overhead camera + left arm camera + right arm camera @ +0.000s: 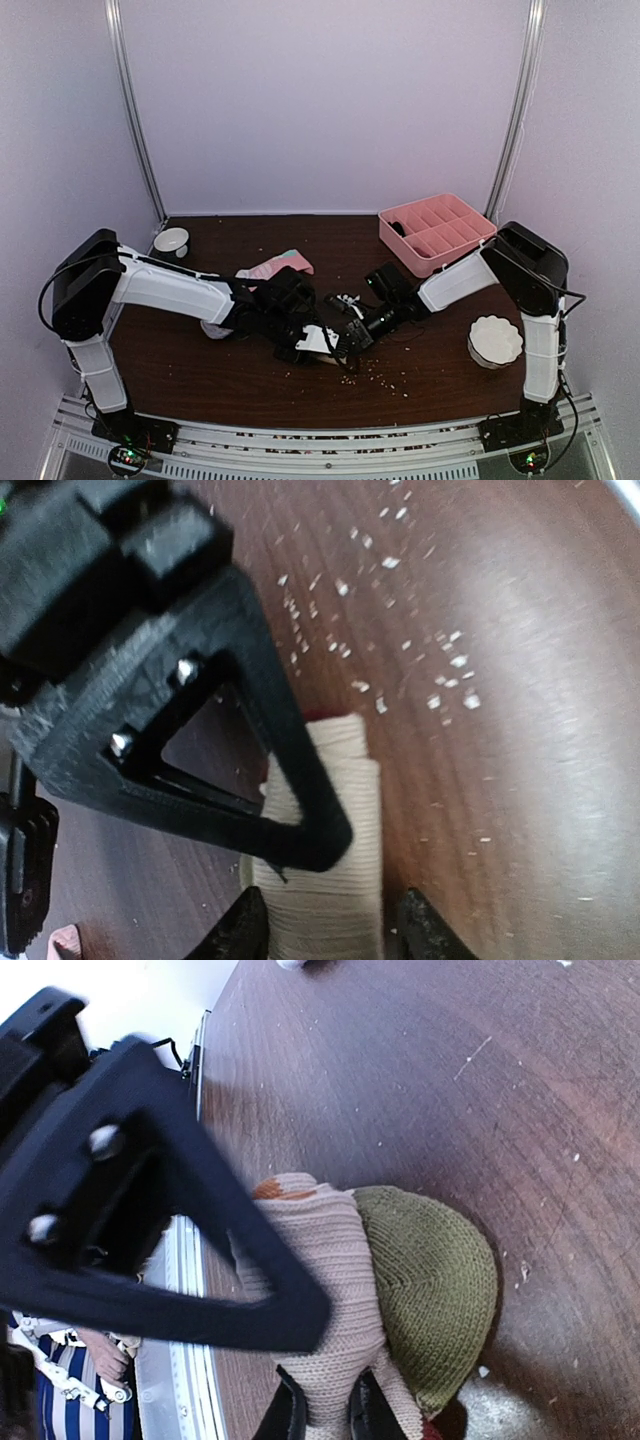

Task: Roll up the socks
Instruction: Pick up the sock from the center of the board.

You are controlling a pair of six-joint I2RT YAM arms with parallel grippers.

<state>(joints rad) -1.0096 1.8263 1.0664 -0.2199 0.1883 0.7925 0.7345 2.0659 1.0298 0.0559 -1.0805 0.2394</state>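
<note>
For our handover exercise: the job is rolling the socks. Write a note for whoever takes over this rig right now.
Left claw: open, astride the beige sock, with no firm grip seen.
Right claw: shut on the same sock.
Pink sock: on the table, not held.
Done: beige sock bunched between the claws, perhaps partly rolled; how far is unclear.
To do: finish that roll, then roll the pink sock.
</note>
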